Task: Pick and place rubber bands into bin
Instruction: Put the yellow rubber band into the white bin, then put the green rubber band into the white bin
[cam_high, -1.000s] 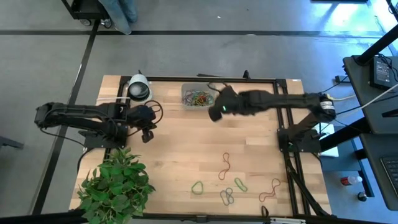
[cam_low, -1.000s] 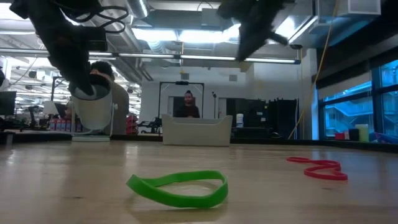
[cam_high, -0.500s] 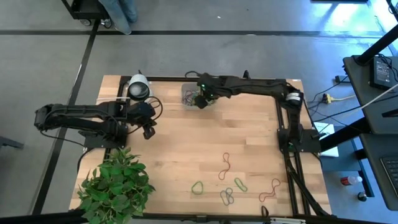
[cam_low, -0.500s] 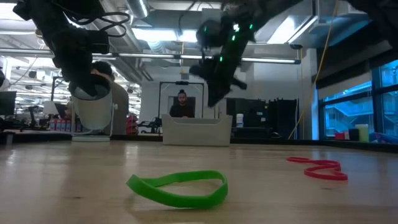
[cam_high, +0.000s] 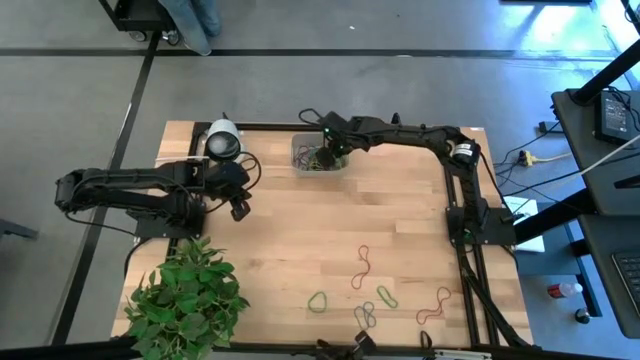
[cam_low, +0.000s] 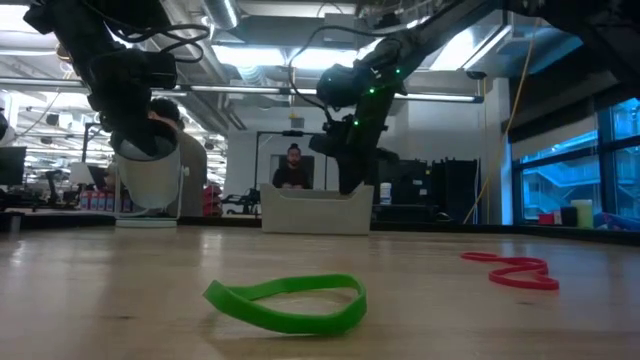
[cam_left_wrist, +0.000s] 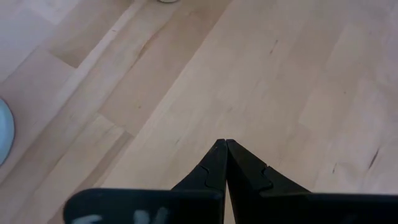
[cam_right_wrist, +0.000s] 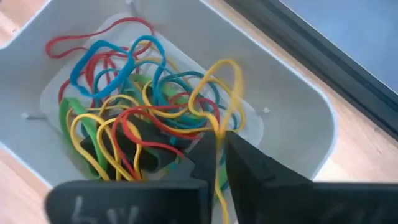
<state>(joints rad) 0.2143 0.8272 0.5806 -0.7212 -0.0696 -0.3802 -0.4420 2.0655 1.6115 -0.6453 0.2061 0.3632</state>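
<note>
The bin (cam_high: 297, 150) stands at the table's far edge, holding several tangled rubber bands (cam_right_wrist: 124, 118) in yellow, red, blue and green. My right gripper (cam_high: 324, 158) hangs over it, fingers slightly apart (cam_right_wrist: 219, 152), with a yellow band (cam_right_wrist: 214, 81) in the gap. More bands lie flat near the front edge: green, red and bluish-grey ones. My left gripper (cam_high: 240, 211) (cam_left_wrist: 225, 144) is shut and empty above the table's left part. My right gripper has a strand of the yellow band (cam_right_wrist: 218, 134) running through the narrow gap between its fingertips, which slant down into the bin from its right side. The band's loop reaches out onto the pile in the bin. Whether the fingers still press the strand, I cannot tell.
A white-and-black cylinder (cam_high: 222, 142) sits at the far left, and a potted plant (cam_high: 188, 300) fills the near left corner. A black frame (cam_high: 455, 180) runs along the far and right edges. A person (cam_low: 294, 168) shows in the room behind the bin (cam_low: 315, 210).
My right gripper has swung from right of the bin toward the table's far left and gone down, ending just above the bands in the bin.
</note>
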